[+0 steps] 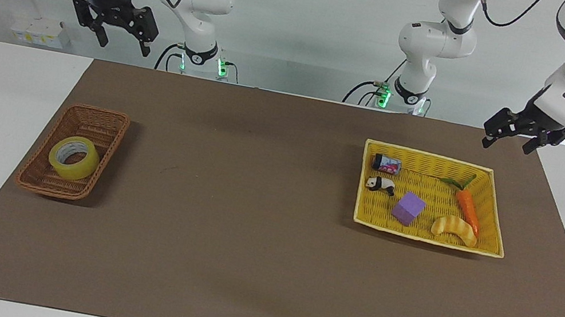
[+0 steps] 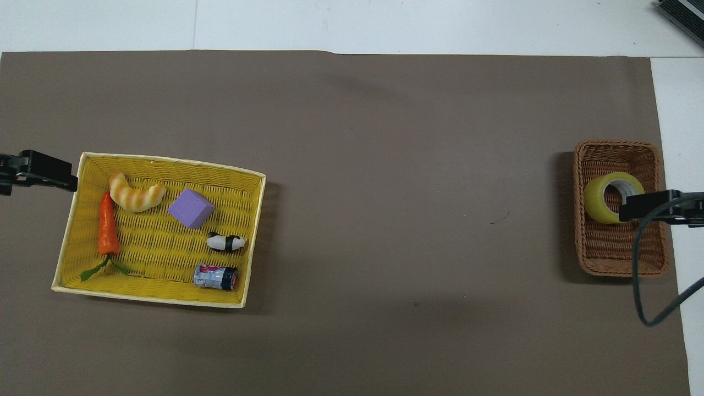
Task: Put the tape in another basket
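The yellow tape roll [image 1: 74, 158] lies in the small brown wicker basket [image 1: 93, 113] at the right arm's end of the table. In the overhead view the tape [image 2: 605, 197] rests in the middle of that basket [image 2: 616, 146]. My right gripper [image 1: 125, 40] is open and empty. It hangs high over the basket's outer rim and, in the overhead view [image 2: 654, 206], covers the tape's edge. My left gripper [image 1: 507, 144] is open and empty. It waits in the air over the mat beside the yellow tray basket [image 1: 434, 156] and shows beside that tray in the overhead view [image 2: 41, 171].
The yellow tray basket [image 2: 165, 160] at the left arm's end holds a purple cube [image 2: 191, 208], a carrot [image 2: 108, 228], a croissant [image 2: 135, 193], a panda figure [image 2: 226, 242] and a small can [image 2: 215, 276]. A brown mat [image 1: 248, 222] covers the table between the two baskets.
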Motion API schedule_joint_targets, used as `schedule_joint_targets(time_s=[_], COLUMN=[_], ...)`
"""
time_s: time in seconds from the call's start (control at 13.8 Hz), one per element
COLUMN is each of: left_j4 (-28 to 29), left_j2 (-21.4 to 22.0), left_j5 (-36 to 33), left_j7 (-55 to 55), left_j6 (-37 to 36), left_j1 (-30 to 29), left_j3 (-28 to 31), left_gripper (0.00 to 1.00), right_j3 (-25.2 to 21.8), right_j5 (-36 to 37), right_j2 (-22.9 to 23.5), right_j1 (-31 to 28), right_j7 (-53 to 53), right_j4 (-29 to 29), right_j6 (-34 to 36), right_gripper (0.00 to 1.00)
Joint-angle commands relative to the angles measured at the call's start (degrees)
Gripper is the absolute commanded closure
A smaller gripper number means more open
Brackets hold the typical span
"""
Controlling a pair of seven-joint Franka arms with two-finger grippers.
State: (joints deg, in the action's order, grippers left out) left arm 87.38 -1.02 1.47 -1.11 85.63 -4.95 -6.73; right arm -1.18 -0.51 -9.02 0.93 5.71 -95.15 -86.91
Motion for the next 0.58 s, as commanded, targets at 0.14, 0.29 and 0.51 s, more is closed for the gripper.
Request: schedule_joint_targets(time_s=[0.14,0.29,0.51], left_j4=[-1.33,-1.33,-1.33], left_j2=[-0.57,-0.57,-0.57], left_j5=[0.55,0.55,0.55], left_j7=[-0.48,-0.48,-0.48], left_j6=[-1.35,-1.35,-1.35], left_j1=[-0.67,-0.67,-0.67], left_j3=[-0.3,-0.39,-0.3], left_gripper=[0.0,0.0,0.0], right_j3=[0.39,0.39,0.3], right_j5=[0.24,0.24,0.86], right_j2=[0.15,0.15,-0.03], right_j1=[-0.75,-0.75,-0.75], right_j7=[-1.4,-1.66,-2.1], right_j4=[0.32,0.23,0.14], right_j6=[-0.1,-0.01,0.08], right_gripper=[0.0,0.0,0.0])
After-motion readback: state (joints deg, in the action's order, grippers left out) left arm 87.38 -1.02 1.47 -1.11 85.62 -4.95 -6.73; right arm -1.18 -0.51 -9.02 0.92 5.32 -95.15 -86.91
